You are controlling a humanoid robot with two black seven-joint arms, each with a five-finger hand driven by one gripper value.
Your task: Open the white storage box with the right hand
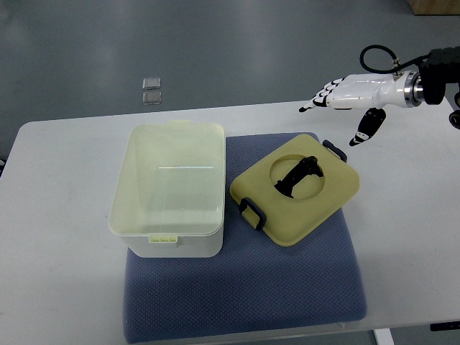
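The white storage box (pixel 169 190) stands open on the left part of a blue-grey mat (pixel 287 284), its inside bare. Its pale yellow lid (pixel 327 201) lies flat on the mat to the right of the box, black handle (pixel 298 176) in a round recess and black clips at two corners. My right hand (pixel 345 97), white with black fingertips, hovers above the table beyond the lid's far right corner, fingers spread and holding nothing. Its arm comes in from the upper right.
The mat lies on a white table (pixel 57 287) whose far edge runs across the upper picture. Two small clear squares (pixel 151 90) lie on the grey floor beyond the table.
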